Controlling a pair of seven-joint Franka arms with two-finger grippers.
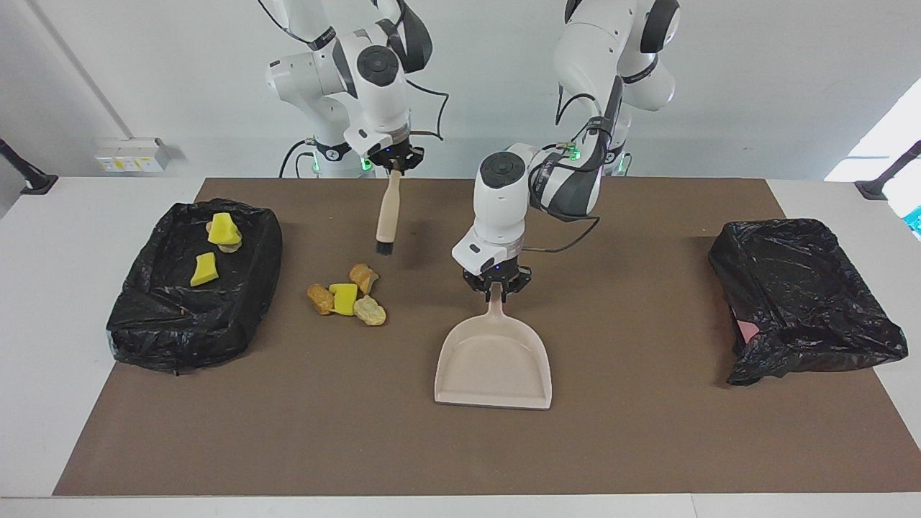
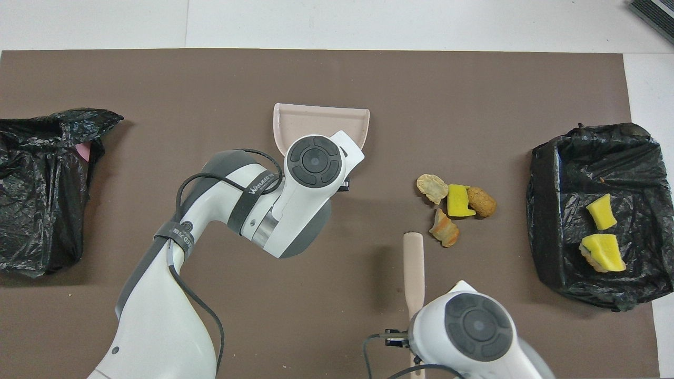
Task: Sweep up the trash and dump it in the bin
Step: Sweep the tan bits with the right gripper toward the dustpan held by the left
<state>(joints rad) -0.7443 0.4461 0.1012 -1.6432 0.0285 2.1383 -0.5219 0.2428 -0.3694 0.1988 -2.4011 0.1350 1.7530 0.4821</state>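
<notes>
I have the left gripper (image 1: pixel 495 288) clamped on the dustpan (image 1: pixel 495 360) handle, pan flat on the brown mat (image 1: pixel 611 432); the right gripper (image 1: pixel 392 160) grips the hand brush (image 1: pixel 387 216), bristles hanging over the mat; four scraps of trash (image 1: pixel 347 296) sit heaped between the dustpan and the lined bin (image 1: pixel 144 324) at the right arm's end, which holds three more (image 1: pixel 219 244); the other bin (image 1: pixel 799 302) shows something pink in its black liner.

Bare mat (image 1: pixel 633 302) between dustpan (image 1: pixel 496 360), bin (image 1: pixel 806 302)
</notes>
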